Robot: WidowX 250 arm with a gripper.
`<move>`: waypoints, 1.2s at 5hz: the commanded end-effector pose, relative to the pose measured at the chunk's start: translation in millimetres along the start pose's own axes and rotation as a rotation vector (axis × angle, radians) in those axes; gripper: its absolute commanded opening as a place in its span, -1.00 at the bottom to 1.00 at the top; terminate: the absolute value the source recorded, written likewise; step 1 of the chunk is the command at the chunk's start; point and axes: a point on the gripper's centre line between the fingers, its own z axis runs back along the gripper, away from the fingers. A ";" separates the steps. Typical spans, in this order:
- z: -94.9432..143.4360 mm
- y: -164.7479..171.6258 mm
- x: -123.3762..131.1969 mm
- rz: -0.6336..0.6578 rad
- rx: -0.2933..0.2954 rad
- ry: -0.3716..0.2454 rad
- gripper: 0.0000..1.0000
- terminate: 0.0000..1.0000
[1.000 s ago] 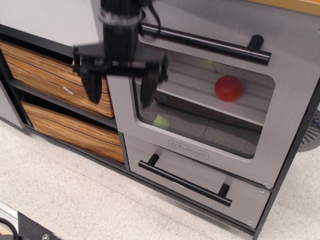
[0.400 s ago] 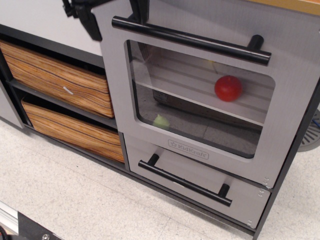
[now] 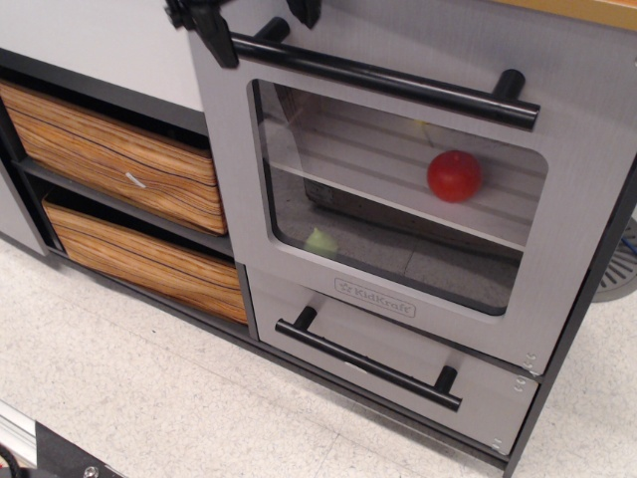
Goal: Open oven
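Note:
The grey oven (image 3: 572,214) has its large door shut, with a rounded clear window (image 3: 398,214) and the KidKraft logo (image 3: 375,298) below it. Its long black bar handle (image 3: 398,82) runs across the top of the door. My gripper (image 3: 261,22) is at the top edge of the view, mostly cut off. Its two black fingers (image 3: 214,35) are spread apart on either side of the handle's left end. I cannot tell whether they touch the bar. A red ball (image 3: 455,175) and a small green object (image 3: 320,241) lie inside the oven.
A smaller grey drawer (image 3: 328,358) with a black bar handle (image 3: 368,360) sits under the oven. Two orange wood-grain drawers (image 3: 109,159) are stacked to the left. The light floor (image 3: 149,398) runs along the front.
My gripper has risen from in front of the door's left edge to the top of the view and shifted slightly right, now over the handle's left end. The door has not moved.

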 end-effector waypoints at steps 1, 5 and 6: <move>-17.7 12.8 -6.9 -0.033 0.047 -0.038 1.00 -1.00; 45.6 37.5 -14.4 -0.094 -0.033 0.022 1.00 -1.00; 63.0 45.5 -15.3 -0.120 -0.053 0.042 1.00 -1.00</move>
